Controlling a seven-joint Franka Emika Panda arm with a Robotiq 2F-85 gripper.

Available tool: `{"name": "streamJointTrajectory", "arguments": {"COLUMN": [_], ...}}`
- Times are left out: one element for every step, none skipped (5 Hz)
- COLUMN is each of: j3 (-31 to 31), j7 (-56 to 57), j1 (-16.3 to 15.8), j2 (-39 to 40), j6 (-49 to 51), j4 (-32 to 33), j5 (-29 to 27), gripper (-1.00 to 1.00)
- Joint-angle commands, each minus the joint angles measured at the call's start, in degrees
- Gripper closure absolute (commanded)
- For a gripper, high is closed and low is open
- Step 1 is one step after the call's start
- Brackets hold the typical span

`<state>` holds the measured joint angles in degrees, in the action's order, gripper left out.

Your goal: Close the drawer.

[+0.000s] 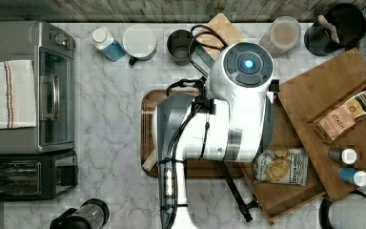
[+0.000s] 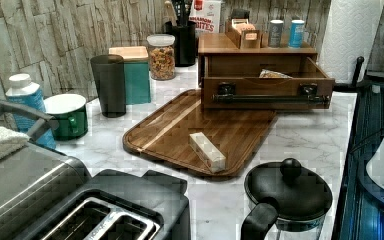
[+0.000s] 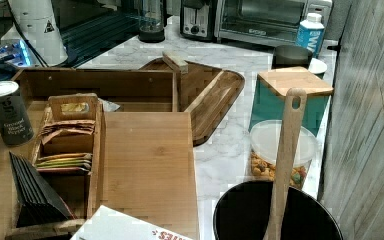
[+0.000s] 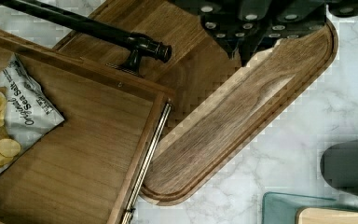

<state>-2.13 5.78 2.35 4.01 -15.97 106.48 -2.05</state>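
Drawer: we see the drawer (image 2: 267, 86) pulled well out of its wooden box (image 2: 256, 46) on the marble counter (image 2: 300, 140), its front edge hanging over the far end of a wooden tray (image 2: 200, 131). In the top view it sits toward the lower right, partly under the arm (image 1: 205, 129).

Handle: a long black bar (image 2: 270, 98) runs across the drawer's front; in the wrist view one end of it (image 4: 144, 45) shows above the tray.

Contents: a chip bag (image 4: 14, 112) lies flat inside the drawer, near a side wall.

Gripper: the gripper (image 4: 256, 21) hovers above the tray – beside the drawer's corner, touching nothing that we can see. Its jaws stand almost closed.

Risks: we judge that a push landing on one end of the bar could twist the drawer and jam it on its metal rail (image 4: 147, 154). A low approach could catch the tray and drag it along. The small pale block (image 2: 207, 152) on the tray lies well apart from the drawer – little danger there.

Writing: the chip bag reads "Original Sea Salt". A box by the wall (image 2: 205, 14) shows "BITES". A tea packet (image 1: 340, 121) on the box top reads "STASH".
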Motion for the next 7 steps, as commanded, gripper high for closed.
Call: {"name": "streamJointTrajectory", "arguments": {"j3": [0.0, 0.0, 0.1, 1.0, 3.3, 6.4, 12.4], "j7": [0.0, 0.0, 0.0, 3.8, 5.0, 3.8, -1.9], "j1": [0.0, 0.0, 0.1, -1.4, -3.8, -6.3, -11.0], "j2": [0.0, 0.0, 0.0, -0.6, -2.9, -4.9, -7.6], "j6": [0.0, 0.0, 0.0, -8.1, -14.0, -21.7, -46.7], "j4": [0.5, 0.5, 0.5, 6.1, 13.0, 19.3, 44.3], "j5": [-0.1, -0.1, -0.1, 0.3, -1.0, -0.5, 1.3], "gripper": [1.0, 1.0, 1.0, 1.0, 1.0, 1.0, 1.0]}}
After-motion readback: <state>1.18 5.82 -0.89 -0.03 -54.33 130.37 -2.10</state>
